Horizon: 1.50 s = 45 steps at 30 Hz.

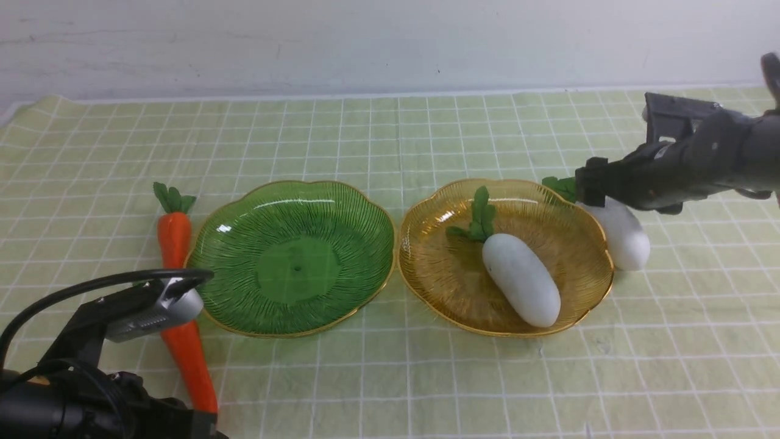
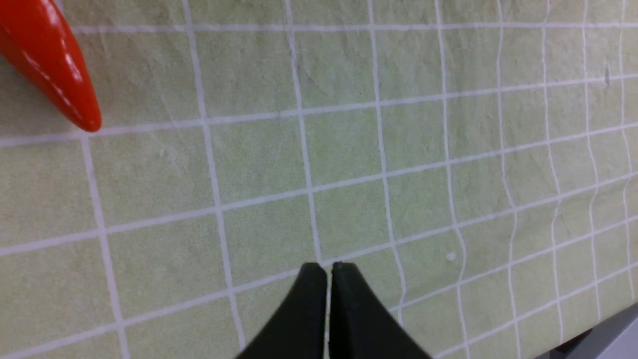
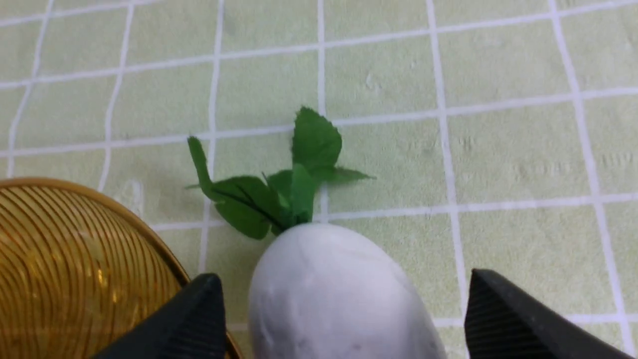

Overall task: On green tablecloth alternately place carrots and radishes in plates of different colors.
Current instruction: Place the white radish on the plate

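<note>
A green plate (image 1: 292, 256) and an amber plate (image 1: 573, 286) sit side by side on the green tablecloth (image 1: 390, 140). One white radish (image 1: 521, 277) lies in the amber plate. A second radish (image 1: 627, 238) (image 3: 329, 294) lies on the cloth just right of that plate, and my right gripper (image 1: 590, 183) (image 3: 344, 284) stands open astride its leafy end, fingers (image 3: 493, 309) clear of it. A carrot (image 1: 173, 235) with green leaves lies left of the green plate. Nearer me shows another orange carrot body (image 1: 192, 360) (image 2: 50, 60), its top hidden by my left arm. My left gripper (image 2: 327, 269) is shut and empty above bare cloth.
The amber plate's rim (image 3: 124, 219) lies close beside one right finger. The table's near edge (image 2: 598, 334) shows by the left gripper. A white wall (image 1: 390, 42) stands behind the table. Open cloth lies in front of both plates and behind them.
</note>
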Tool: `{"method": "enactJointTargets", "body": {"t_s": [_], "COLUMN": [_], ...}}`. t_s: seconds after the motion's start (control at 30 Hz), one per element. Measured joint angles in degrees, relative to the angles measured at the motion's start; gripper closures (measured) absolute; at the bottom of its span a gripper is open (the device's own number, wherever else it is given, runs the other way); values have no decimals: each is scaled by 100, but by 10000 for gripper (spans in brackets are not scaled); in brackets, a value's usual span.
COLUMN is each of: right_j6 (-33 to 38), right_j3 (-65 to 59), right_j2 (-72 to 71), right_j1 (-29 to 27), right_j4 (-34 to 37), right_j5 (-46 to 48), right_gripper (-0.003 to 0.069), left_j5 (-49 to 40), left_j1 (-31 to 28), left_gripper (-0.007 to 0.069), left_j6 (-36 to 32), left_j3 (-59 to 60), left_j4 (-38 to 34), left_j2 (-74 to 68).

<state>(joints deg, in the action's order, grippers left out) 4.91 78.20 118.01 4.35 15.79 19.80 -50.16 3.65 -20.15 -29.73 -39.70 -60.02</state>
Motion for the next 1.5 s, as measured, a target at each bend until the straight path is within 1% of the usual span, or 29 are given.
{"method": "enactJointTargets", "body": {"t_s": [0.23, 0.5, 0.67, 0.9, 1.07, 1.27, 1.5], "right_j6": [196, 255, 255, 255, 255, 255, -185], "right_j3": [18, 18, 18, 30, 68, 68, 68], "right_j2": [110, 112, 87, -54, -74, -68, 30], "right_j1": [0, 0, 0, 0, 0, 0, -67], "right_j4": [0, 0, 0, -5, -5, -5, -5], "right_j5": [-45, -44, 3, 57, 62, 38, -191], "right_gripper": [76, 151, 167, 167, 134, 127, 127], "left_j5": [0, 0, 0, 0, -5, -5, -5], "left_j1": [0, 0, 0, 0, 0, 0, 0], "left_gripper": [629, 629, 629, 629, 629, 629, 629], "left_j6": [0, 10, 15, 15, 15, 15, 15], "left_j3": [0, 0, 0, 0, 0, 0, 0], "left_j4": [0, -3, -3, -3, -3, -3, -3], "left_j2": [0, 0, 0, 0, 0, 0, 0]}}
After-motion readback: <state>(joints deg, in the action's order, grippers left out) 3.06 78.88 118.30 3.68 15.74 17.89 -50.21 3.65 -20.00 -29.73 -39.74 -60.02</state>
